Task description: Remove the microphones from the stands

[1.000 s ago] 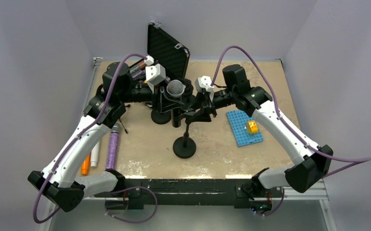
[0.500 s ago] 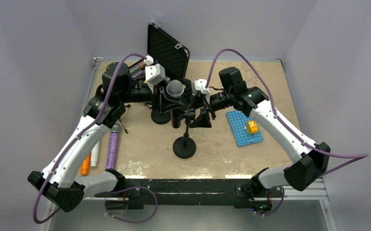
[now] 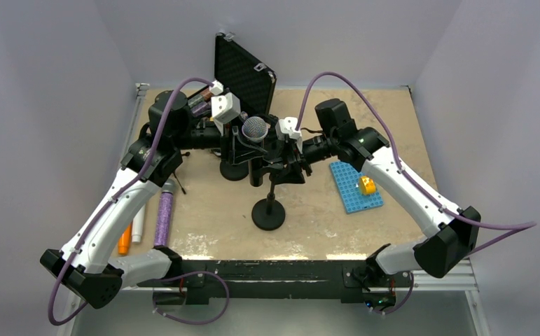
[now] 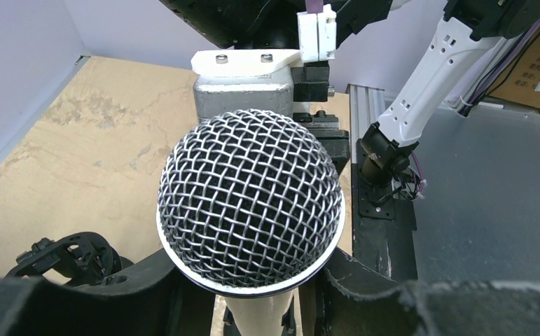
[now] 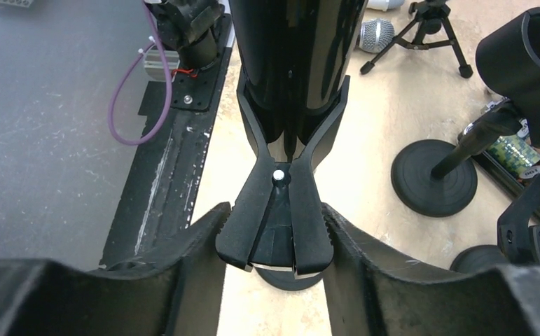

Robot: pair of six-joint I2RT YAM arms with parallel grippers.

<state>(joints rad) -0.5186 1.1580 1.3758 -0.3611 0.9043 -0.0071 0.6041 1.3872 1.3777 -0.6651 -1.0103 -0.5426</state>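
microphone (image 4: 249, 206) handle cut by bottom edge; stand (image 5: 289, 277) base mostly hidden behind own clip (image 5: 274, 210)

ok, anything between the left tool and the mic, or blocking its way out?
Nothing visible. The left tool grips the microphone under its head; the clip, gripped by the right tool, also holds it.

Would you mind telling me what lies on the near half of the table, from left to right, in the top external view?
orange marker → white marker → purple glitter tube → round black stand base → blue studded baseplate
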